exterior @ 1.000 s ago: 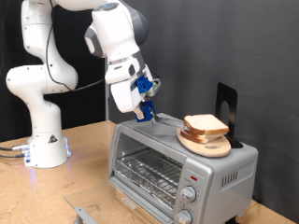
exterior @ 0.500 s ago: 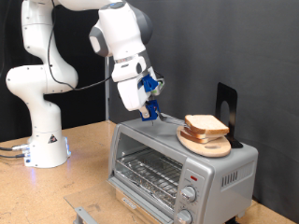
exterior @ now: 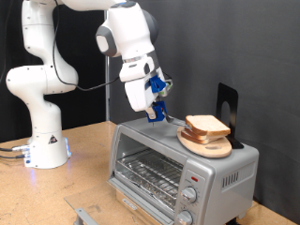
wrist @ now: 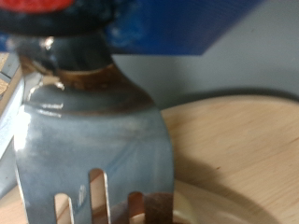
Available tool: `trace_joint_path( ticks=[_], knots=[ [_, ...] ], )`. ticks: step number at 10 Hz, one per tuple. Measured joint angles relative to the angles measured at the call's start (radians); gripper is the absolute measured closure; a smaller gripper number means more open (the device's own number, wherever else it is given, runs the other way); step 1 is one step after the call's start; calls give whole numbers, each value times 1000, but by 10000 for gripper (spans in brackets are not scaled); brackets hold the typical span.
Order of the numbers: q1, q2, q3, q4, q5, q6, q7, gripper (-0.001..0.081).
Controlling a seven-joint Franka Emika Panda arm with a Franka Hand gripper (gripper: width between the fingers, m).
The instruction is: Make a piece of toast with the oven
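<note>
The slices of toast [exterior: 205, 124] lie on a round wooden board [exterior: 212, 145] on top of the silver oven [exterior: 155, 167], whose glass door is shut. My gripper [exterior: 156, 112] hangs just above the oven's top, a little to the exterior view's left of the toast. It is shut on a metal fork [wrist: 93, 140], tines pointing away from the hand. In the wrist view the fork's tines sit over the edge of the wooden board [wrist: 248, 140]. The toast itself is barely visible there.
A black upright object [exterior: 228, 105] stands on the oven behind the board. The oven has two knobs [exterior: 188, 197] and a red light [exterior: 192, 177]. The arm's white base [exterior: 42, 141] stands on the wooden table [exterior: 84, 178] at the exterior view's left.
The gripper with the fork has moved towards the exterior view's right, closer to the toast and board. The toast, board and oven have not moved.
</note>
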Motion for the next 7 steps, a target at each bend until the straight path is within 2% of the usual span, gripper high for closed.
trace_joint_path(
  ticks=[4, 7],
  knots=[
    [0, 74, 4, 55, -36, 14, 32, 370],
    [1, 109, 20, 76, -40, 36, 32, 374]
  ],
)
